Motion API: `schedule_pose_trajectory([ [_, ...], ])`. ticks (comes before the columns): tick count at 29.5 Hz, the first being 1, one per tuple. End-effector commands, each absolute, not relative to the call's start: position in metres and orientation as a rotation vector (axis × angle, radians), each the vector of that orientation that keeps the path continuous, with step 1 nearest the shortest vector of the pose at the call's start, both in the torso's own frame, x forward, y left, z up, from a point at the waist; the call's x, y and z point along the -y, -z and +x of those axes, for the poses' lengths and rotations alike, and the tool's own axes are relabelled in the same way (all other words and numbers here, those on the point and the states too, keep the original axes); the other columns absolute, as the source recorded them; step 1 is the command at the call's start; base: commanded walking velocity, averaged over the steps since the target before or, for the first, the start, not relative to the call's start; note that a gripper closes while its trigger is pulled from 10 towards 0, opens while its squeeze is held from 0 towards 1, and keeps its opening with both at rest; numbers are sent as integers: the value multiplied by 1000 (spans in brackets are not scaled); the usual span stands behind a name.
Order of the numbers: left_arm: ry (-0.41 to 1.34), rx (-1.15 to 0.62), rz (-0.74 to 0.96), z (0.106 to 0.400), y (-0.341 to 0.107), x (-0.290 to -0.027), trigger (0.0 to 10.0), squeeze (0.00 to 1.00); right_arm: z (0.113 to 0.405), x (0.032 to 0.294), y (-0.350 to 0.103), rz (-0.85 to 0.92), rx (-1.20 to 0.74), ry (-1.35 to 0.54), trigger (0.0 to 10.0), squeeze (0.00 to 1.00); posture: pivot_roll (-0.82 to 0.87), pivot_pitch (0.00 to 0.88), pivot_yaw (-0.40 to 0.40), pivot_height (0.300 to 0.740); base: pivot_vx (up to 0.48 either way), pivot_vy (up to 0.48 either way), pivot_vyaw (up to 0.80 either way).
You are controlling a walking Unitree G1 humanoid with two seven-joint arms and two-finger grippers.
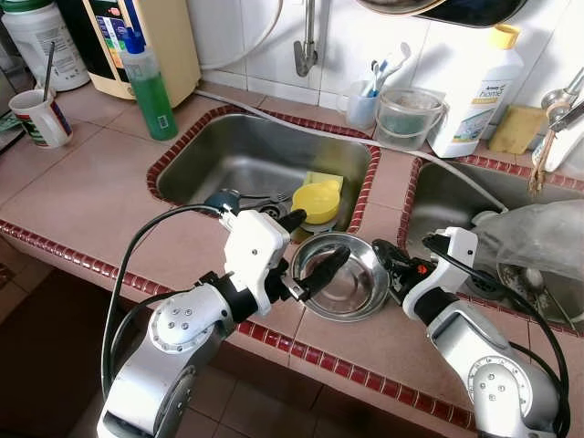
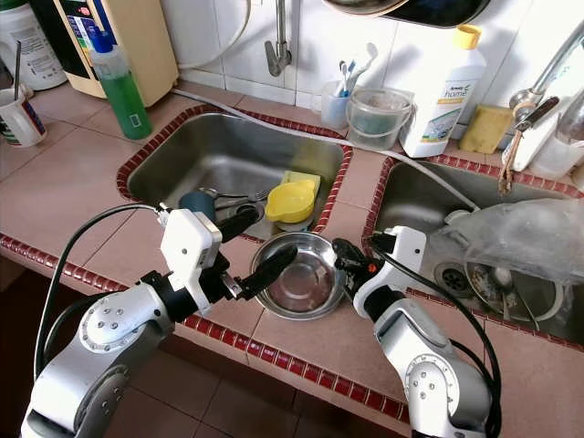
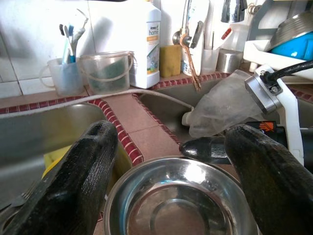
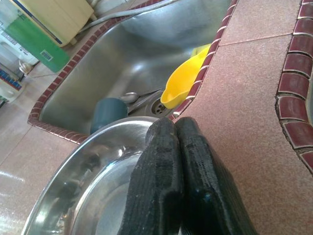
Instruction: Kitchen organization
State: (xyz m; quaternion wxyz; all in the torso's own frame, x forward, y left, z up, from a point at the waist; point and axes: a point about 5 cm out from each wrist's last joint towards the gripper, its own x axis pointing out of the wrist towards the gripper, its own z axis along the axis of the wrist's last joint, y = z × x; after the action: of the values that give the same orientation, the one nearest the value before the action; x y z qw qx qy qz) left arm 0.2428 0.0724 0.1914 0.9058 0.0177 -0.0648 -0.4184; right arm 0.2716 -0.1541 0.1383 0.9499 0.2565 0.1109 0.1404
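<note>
A shiny steel bowl (image 1: 342, 278) sits on the tiled counter strip between the two sinks, near the front edge. My left gripper (image 1: 318, 239) is open, one finger above the bowl's left rim and the other reaching over its hollow; in the left wrist view both fingers (image 3: 78, 181) frame the bowl (image 3: 181, 205). My right gripper (image 1: 379, 248) is shut, its tips closed on the bowl's right rim, as the right wrist view shows for the gripper (image 4: 173, 122) and bowl (image 4: 83, 196). The bowl's rim is between its fingers.
The left sink (image 1: 210, 146) holds a yellow bowl (image 1: 318, 201), a blue cup (image 1: 222, 199) and cutlery. A crumpled clear plastic bag (image 1: 538, 237) lies in the right sink. At the back stand a green bottle (image 1: 151, 87), a white mug (image 1: 41, 117), a clear tub (image 1: 408, 114) and a detergent bottle (image 1: 474, 91).
</note>
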Motion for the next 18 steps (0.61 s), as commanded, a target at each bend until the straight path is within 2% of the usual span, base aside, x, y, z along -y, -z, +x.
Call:
schedule_pose_trajectory([
  [1,874,138,34,242,-193,-70,10000,0,271,155,-142,522,-216,-290,0,0,-60,98,-5,740,0,0,0],
  [4,874,138,34,242,-193,-70,10000,0,271,155,-142,522,-216,-290,0,0,-60,98,-5,740,0,0,0],
  [5,879,137,33,241,-193,-69,10000,0,270,157,-140,536,-238,-299,10000,1000,-60,93,-15,740,0,0,0],
  [18,879,137,22,240,-192,-66,10000,0,269,161,-142,496,-253,-315,10000,1000,-63,103,-20,740,0,0,0],
])
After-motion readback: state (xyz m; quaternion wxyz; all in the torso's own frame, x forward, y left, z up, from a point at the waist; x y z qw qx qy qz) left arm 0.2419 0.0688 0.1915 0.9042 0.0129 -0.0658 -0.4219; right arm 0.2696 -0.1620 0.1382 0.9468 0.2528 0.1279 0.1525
